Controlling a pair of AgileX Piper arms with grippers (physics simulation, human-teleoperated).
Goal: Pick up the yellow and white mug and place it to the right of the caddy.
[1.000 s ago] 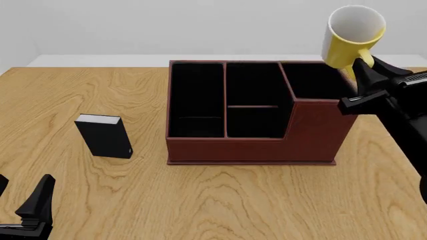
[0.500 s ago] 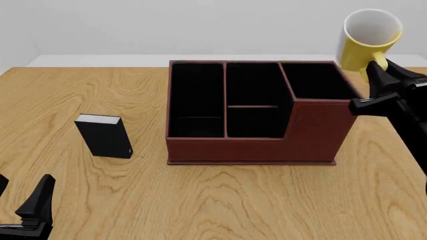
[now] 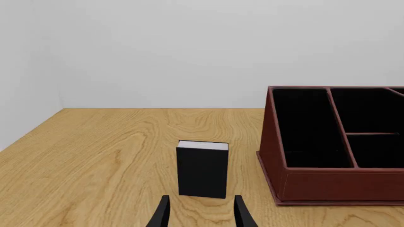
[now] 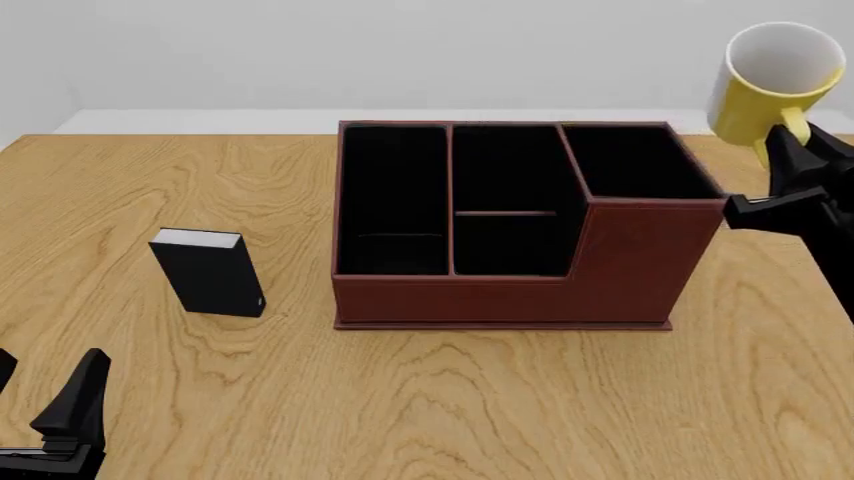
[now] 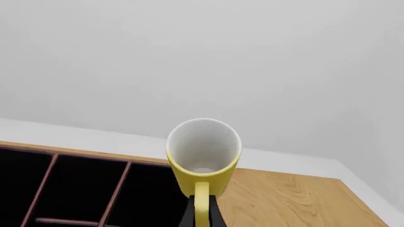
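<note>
Mug aloft at the caddy's right rear corner

We see the yellow and white mug [image 4: 774,85] held clear of the desk [image 4: 427,400], raised above and just past the rear right corner of the caddy [image 4: 514,225]. It is tipped so its white interior faces the front camera, and its handle [image 5: 200,205] points back toward the right fingers [image 5: 200,215], which are clenched on that handle. In the right wrist view, the mug [image 5: 203,158] sits above the caddy's [image 5: 75,189] black compartments, with bare desk [image 5: 284,198] showing beside it.

We find the caddy resting flat on the desk, its taller corner section at the front right. A small black box [image 4: 207,270] stands upright on the desk, well apart from the caddy on its left side.

Our left gripper [image 3: 200,213] sits low near the front edge of the desk, its fingers [image 3: 159,217] released and parted, holding nothing. From its wrist view the black box [image 3: 202,168] stands just ahead of them, and the caddy [image 3: 334,146] lies off to one side.
</note>
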